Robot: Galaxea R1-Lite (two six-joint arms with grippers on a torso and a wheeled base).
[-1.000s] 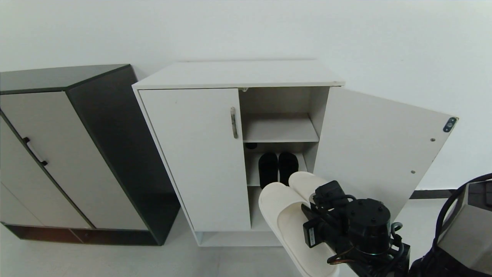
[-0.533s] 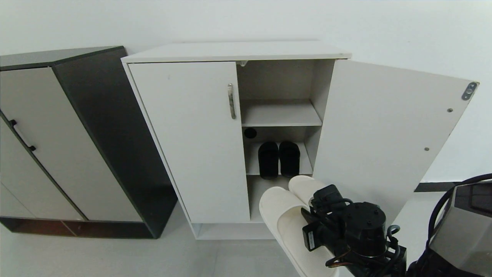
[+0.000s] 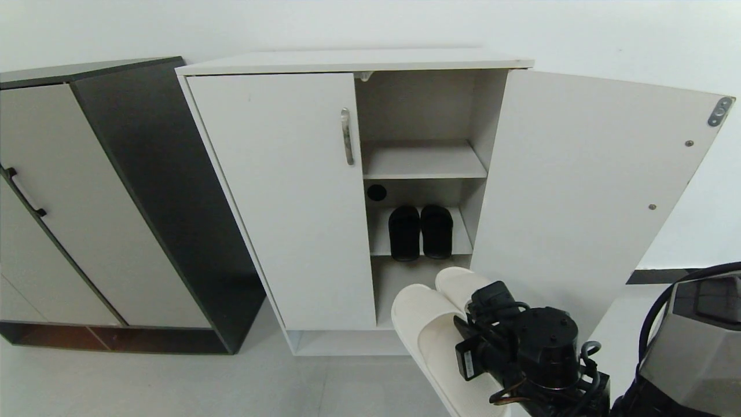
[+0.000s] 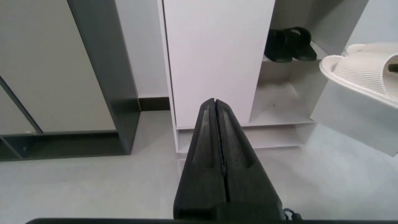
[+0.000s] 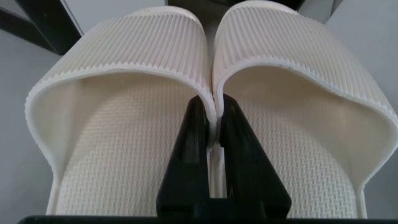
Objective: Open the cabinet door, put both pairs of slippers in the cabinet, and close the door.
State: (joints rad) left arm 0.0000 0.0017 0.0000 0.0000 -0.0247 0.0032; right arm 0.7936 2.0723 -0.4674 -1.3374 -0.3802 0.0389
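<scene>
The white slippers [image 3: 431, 324] lie side by side with toes pointing into the cabinet's [image 3: 353, 61] open right half. The right gripper [image 5: 211, 115] pinches their touching inner edges. The bottom shelf [image 3: 405, 281] lies just beyond the toes, below the black slippers [image 3: 419, 231]. The left gripper [image 4: 214, 109], farther off, is closed on nothing.

Two white slippers [image 3: 422, 315], two black slippers [image 3: 403, 231], two cabinets [image 3: 278, 191]
</scene>
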